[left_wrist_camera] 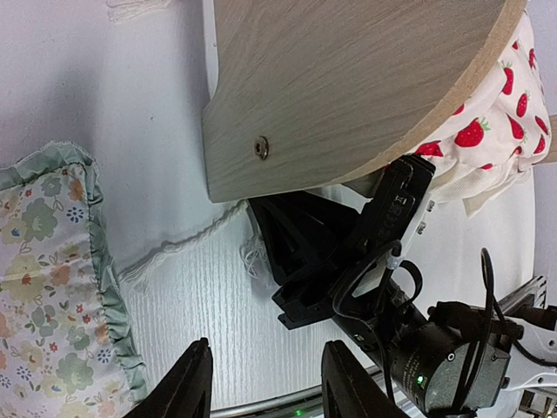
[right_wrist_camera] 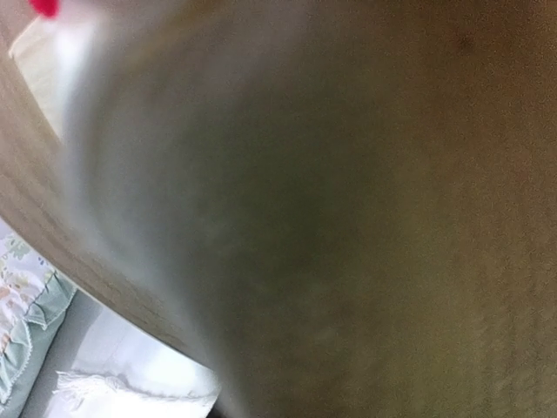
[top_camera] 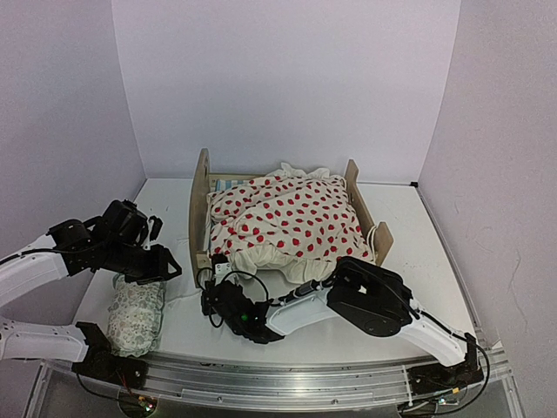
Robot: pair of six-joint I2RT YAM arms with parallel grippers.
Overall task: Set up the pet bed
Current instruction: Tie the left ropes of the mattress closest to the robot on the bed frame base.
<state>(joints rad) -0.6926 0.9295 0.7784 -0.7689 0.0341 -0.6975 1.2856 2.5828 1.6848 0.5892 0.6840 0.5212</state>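
Probable bed-positioning step: pet bed (top_camera: 352, 183) on table (top_camera: 409, 226) under heaped blanket (top_camera: 287, 218), right gripper (top_camera: 215, 266) at headboard's (top_camera: 199, 209) near corner, grasp impossible to tell, left gripper (left_wrist_camera: 268, 348) spread empty beside pillow (top_camera: 135, 315); next, probably steadying bed before smoothing blanket.

The top external camera sits high behind the arm bases, looking down and forward. It is far enough back to take in the whole pet bed (top_camera: 352, 187) at centre and the pillow (top_camera: 137, 315) at 8 o'clock. The left wrist camera hangs low, looking past the left gripper (left_wrist_camera: 268, 347) at 6 o'clock. It shows the bed's rounded end board (left_wrist_camera: 348, 87) at 1 and the right arm (left_wrist_camera: 444, 357) at 5. The right wrist camera is so near the wood that it blurs. All three views share the board and pillow.
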